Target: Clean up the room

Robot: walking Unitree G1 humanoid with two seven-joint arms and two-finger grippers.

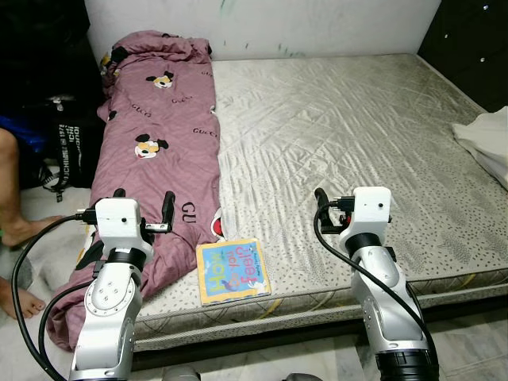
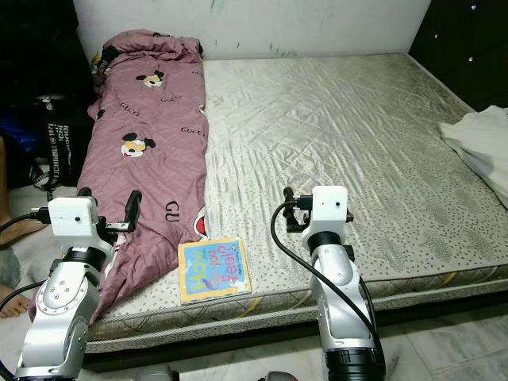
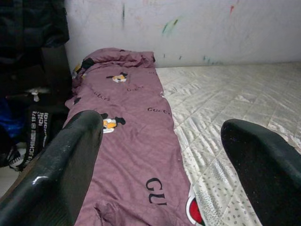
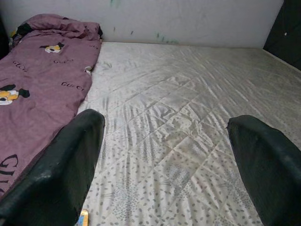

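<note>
Over the near edge of the grey quilted mattress [image 1: 357, 127], both grippers are hovering: left gripper [image 1: 143, 208] above the mauve cartoon-print blanket [image 1: 163, 151], right gripper [image 4: 171, 160] above bare mattress, jaws spread wide, holding nothing. Between them, a colourful square picture book [image 1: 232, 271] is lying flat.

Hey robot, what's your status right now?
Left gripper open, over the blanket. Right gripper open, above bare mattress. Book at bed edge, untouched. Person's leg at left.

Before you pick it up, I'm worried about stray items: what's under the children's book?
The children's book lies flat on the bare mattress, near its front edge, beside the purple quilt. Whatever might lie beneath the book is covered.
</note>
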